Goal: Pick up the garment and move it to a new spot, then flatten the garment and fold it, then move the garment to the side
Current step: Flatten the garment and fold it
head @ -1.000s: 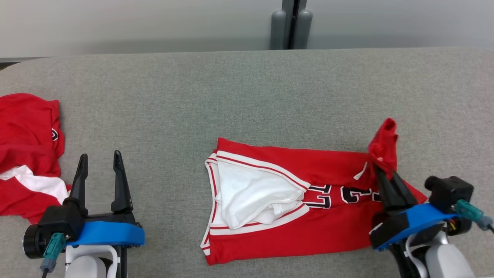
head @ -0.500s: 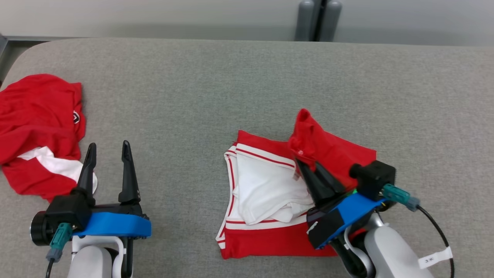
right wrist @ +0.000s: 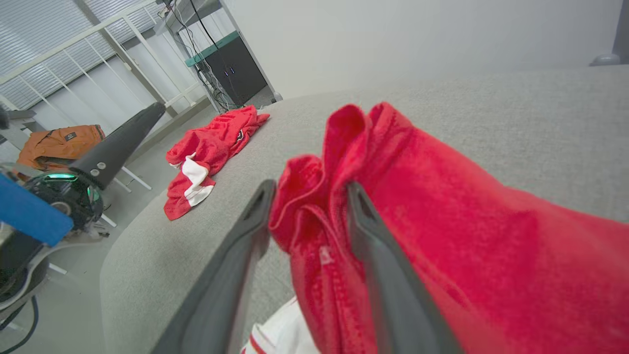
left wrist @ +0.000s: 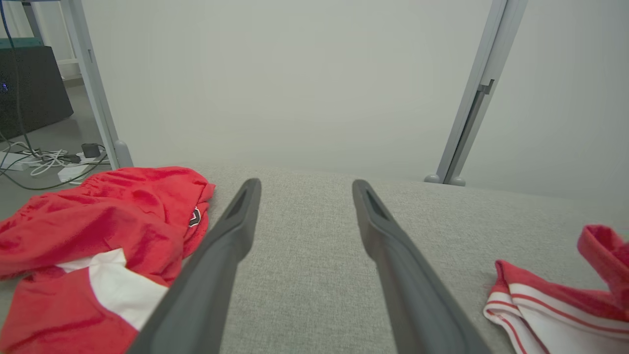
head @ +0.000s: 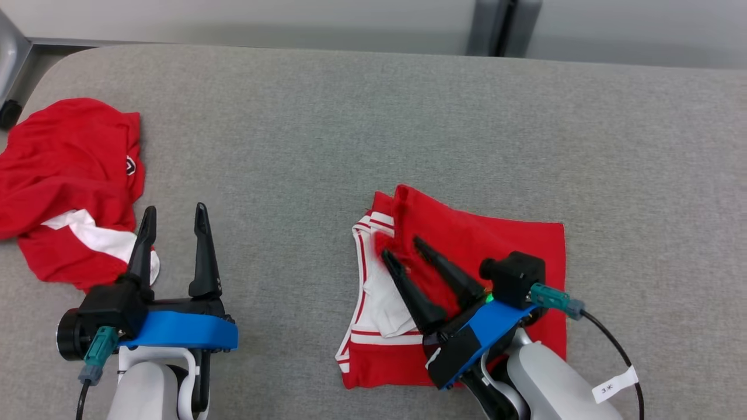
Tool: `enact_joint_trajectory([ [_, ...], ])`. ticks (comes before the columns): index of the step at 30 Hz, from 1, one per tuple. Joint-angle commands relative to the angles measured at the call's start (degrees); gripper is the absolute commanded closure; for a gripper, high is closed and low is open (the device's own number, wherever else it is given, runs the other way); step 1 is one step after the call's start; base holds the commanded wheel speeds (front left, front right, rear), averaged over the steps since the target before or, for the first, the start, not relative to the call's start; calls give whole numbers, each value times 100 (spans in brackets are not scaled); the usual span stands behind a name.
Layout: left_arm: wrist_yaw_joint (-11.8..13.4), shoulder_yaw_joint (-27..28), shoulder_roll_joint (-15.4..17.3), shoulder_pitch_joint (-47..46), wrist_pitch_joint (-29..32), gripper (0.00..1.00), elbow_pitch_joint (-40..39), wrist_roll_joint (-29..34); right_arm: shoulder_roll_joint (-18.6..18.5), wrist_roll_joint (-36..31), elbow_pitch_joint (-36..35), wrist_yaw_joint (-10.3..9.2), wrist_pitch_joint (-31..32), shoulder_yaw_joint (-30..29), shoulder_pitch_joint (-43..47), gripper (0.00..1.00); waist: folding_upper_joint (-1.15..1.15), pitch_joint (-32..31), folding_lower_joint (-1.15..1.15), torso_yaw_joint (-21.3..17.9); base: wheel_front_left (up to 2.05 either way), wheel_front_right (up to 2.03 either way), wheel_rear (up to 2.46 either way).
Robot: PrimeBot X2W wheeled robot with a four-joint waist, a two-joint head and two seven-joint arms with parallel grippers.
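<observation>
**Fold laid over, but the cloth could ride back out with the claw**

The red basketball jersey lies folded on the grey bench, at about 5 o'clock from the middle of the head view. Its red top layer is drawn over toward 9 o'clock, and white lining and striped trim stick out past that edge.

The right claw rests low over that edge with its jaws parted. The right wrist view shows a bunched ridge of red cloth sitting between the fingers and touching both. It looks released rather than pinched, though I can't rule out some leftover hold.

The left claw is spread wide and empty, waiting at 8 o'clock.

The main risk is the withdrawal. If the right claw pulls back toward 5 o'clock while the ridge sits between its fingers, the soft knit may catch and drag the flap open.

The ridge is also puckered instead of flat, so the fold may spring up or settle crooked.

A second red garment is heaped at 9 o'clock, just beside the left claw's fingertips. Sliding the jersey that way could tangle the two.
</observation>
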Motion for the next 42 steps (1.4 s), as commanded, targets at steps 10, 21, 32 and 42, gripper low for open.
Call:
enact_joint_trajectory([
  [10, 25, -34, -13, 89, -27, 0, -23, 38, -14, -819, -420, 4, -420, -972, -34, 0, 0, -291, 0, -522, 0, 0, 0],
  [21, 42, -131, -12, 385, -27, 0, -43, 121, -83, -1521, -1295, 4, -443, -2569, 969, 0, 0, -576, 0, -867, 0, 0, 0],
  [32, 38, -154, -12, 686, -27, 0, -100, 217, -5, -1630, -1835, 4, -380, -3330, 1990, 0, 0, -752, 0, -887, 0, 0, 0],
  [42, -68, -901, -11, 800, 45, 0, 201, -24, -4, -1547, -1876, 4, -265, -3383, 2040, 0, 0, -851, 0, -794, 0, 0, 0],
])
